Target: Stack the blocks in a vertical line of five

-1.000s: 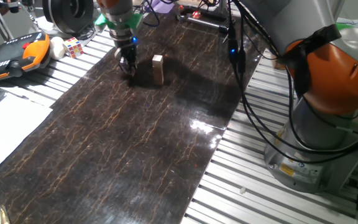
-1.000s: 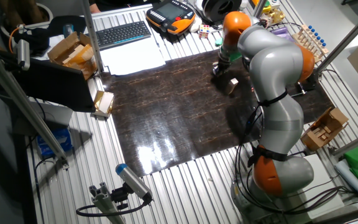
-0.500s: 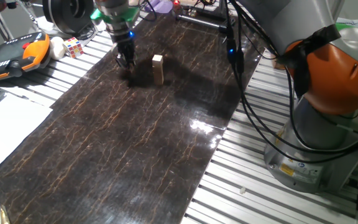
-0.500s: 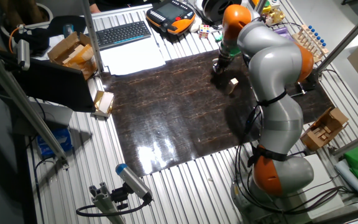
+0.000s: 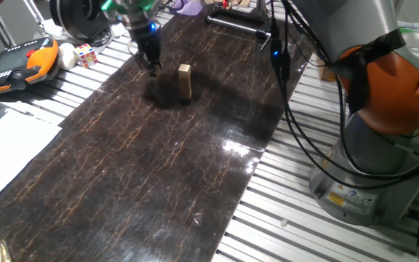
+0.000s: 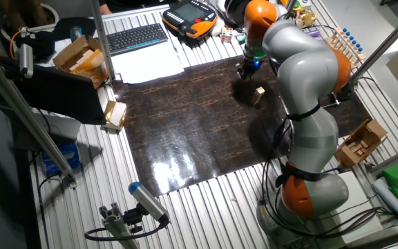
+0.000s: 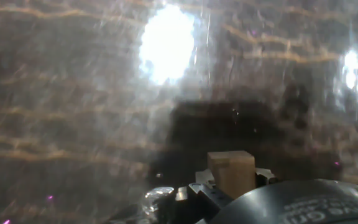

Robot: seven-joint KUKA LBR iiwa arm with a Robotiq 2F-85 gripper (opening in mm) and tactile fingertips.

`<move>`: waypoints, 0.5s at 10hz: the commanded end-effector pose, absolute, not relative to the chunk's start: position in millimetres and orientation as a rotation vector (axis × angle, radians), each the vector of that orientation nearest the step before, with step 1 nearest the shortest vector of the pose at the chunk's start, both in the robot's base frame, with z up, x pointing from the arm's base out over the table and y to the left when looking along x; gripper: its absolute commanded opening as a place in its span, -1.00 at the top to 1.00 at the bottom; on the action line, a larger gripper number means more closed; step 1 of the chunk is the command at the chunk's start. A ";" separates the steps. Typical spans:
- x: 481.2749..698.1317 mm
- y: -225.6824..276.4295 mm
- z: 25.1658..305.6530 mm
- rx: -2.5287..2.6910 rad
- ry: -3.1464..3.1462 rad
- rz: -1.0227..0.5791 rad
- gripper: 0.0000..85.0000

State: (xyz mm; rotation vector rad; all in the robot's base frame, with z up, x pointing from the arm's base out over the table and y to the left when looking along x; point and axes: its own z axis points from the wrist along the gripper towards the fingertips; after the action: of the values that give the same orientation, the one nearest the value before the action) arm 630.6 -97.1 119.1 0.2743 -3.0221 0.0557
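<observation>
In one fixed view the hand [image 5: 151, 64] hangs at the upper left of the frame, over the far end of the dark marble-patterned mat [image 5: 158, 167] that covers the ribbed tabletop [image 5: 297, 225]; just to its right a short stack of blocks [image 5: 185, 81] stands upright on the mat, apart from the hand. Most of the mat toward the bottom of the frame lies open, its right edge running diagonally toward the robot base [image 5: 384, 131] at the right, with black cables [image 5: 289, 87] hanging between. Left of the mat's edge sit a Rubik's cube [image 5: 86, 54] and an orange teach pendant [image 5: 17, 65], and white paper [image 5: 6, 153] lies at the lower left. In the other fixed view the hand [image 6: 244, 70] is at the upper centre with the stack [image 6: 259, 94] just below and right of it; a keyboard [image 6: 137, 38] and cardboard boxes [image 6: 81, 59] stand off the mat's left side, well apart from the hand. In the hand view a tan wooden block [image 7: 231, 172] sits clamped between the fingers at the bottom centre, above the glossy mat, whose surface shows bright light reflections at the top and right; the stack does not show here.
</observation>
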 end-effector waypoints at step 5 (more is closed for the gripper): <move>615.0 -98.1 169.1 0.254 -3.019 0.028 0.84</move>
State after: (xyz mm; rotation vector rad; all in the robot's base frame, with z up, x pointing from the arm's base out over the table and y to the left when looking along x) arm 613.1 -98.5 169.6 0.2534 -3.0171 0.0282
